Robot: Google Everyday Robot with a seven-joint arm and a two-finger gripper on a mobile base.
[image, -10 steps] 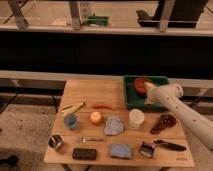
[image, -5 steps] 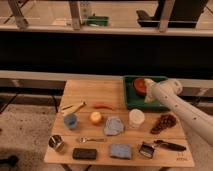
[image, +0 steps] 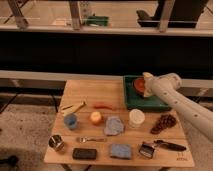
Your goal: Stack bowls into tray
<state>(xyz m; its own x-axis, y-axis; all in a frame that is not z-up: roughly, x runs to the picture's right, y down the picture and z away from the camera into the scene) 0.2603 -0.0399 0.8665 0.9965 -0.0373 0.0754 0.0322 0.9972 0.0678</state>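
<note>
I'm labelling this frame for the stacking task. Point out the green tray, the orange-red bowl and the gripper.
Green rectangular plastic tray [image: 145,105], camera view, front wall.
Orange-red round bowl [image: 138,85], camera view, left rim.
Gripper [image: 146,78], camera view, over the tray at the bowl.

I've raised the arm higher over the green tray [image: 134,102]. The gripper [image: 146,80] now sits above the tray's far side, higher at the orange-red bowl [image: 139,86] than it was a second ago.

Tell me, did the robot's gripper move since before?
Yes. The gripper rose higher over the green rectangular plastic tray, still at the orange-red bowl.
</note>
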